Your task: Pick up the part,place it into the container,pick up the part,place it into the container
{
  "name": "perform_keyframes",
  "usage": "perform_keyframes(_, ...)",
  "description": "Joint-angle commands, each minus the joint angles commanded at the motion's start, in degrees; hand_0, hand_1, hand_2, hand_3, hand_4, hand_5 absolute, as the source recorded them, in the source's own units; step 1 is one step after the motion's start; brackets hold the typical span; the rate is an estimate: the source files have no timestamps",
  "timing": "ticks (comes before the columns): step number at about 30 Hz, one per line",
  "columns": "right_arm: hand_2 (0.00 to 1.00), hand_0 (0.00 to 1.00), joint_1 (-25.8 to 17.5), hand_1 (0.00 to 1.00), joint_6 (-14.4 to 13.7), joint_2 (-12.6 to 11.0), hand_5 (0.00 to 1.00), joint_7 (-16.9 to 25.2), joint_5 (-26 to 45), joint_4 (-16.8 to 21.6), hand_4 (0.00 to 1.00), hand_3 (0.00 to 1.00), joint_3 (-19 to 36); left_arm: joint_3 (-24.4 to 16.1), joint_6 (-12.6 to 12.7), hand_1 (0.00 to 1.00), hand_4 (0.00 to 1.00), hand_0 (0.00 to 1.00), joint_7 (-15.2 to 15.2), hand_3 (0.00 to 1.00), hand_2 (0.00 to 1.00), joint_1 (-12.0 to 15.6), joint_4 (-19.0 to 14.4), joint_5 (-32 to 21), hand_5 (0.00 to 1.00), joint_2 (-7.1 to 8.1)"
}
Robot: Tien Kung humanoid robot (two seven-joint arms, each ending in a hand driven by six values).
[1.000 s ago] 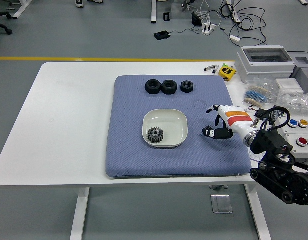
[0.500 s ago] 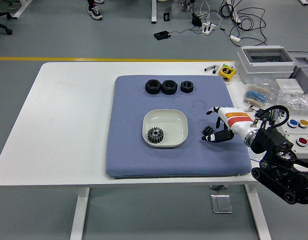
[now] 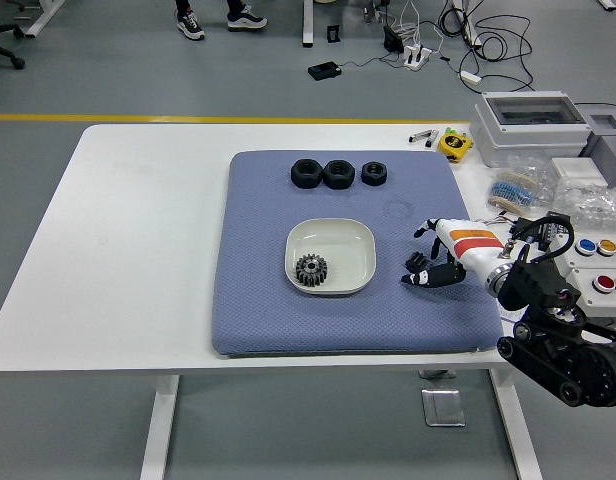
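The white desk (image 3: 138,230) is taken up across its middle by a blue-grey mat (image 3: 258,310), and on this mat all the things of the task are laid out. At the mat's centre a shallow pale dish (image 3: 363,250), the container, is set, and one toothed gear (image 3: 311,269) is already lying inside it toward its 7 o'clock corner, so one placement is judged done and a second pick is judged to be in hand. Along the mat's far edge, at 12 o'clock from the dish, three black ring-shaped parts are lined up in a row running 9 to 3 o'clock: a left part (image 3: 306,173), a middle part (image 3: 338,173) touching or nearly touching it, and a smaller right part (image 3: 374,172) just beside them. The right hand (image 3: 431,257) is held low over the mat at 3 o'clock from the dish, its dark fingers (image 3: 419,277) curled with a small dark toothed part between them. From this hand the row of parts lies at about 11 o'clock, well apart, with the smaller right part the nearest of the three. No left arm is seen, so the reach is judged to fall to the right one.
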Motion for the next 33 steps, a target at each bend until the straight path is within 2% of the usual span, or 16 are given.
perform_keyframes(8, 0.349, 0.152, 0.25, 0.22, -0.12, 0.98, 0.497, 0.31, 2.36, -3.47, 0.914, 0.513, -0.94, -0.37, 0.06, 0.592, 0.582, 0.617, 0.19, 0.598, 0.698, 0.16, -0.03, 0.61, 0.593, 0.01)
perform_keyframes(17, 0.336, 0.143, -0.12, 0.196, -2.38, 1.25, 0.513, 1.36, 3.83, -3.65, 0.892, 0.493, -1.48, -0.99, 0.09, 0.592, 0.582, 0.617, 0.51, 0.599, 0.697, 0.26, -0.06, 1.6, 0.592, -0.01)
perform_keyframes(18, 0.318, 0.133, -0.16, 0.19, -2.56, 1.29, 0.572, 1.52, 4.03, -3.73, 0.917, 0.487, -1.46, -1.03, 0.1, 0.593, 0.582, 0.617, 0.54, 0.599, 0.697, 0.25, -0.06, 1.69, 0.592, 0.0)
perform_keyframes(33, 0.305, 0.108, -0.19, 0.171, -4.47, 2.48, 0.61, 2.39, 6.53, -5.32, 0.906, 0.479, -2.68, -0.3, -0.08, 0.593, 0.582, 0.617, 0.11, 0.599, 0.698, -0.16, -0.13, 0.79, 0.592, -0.03)
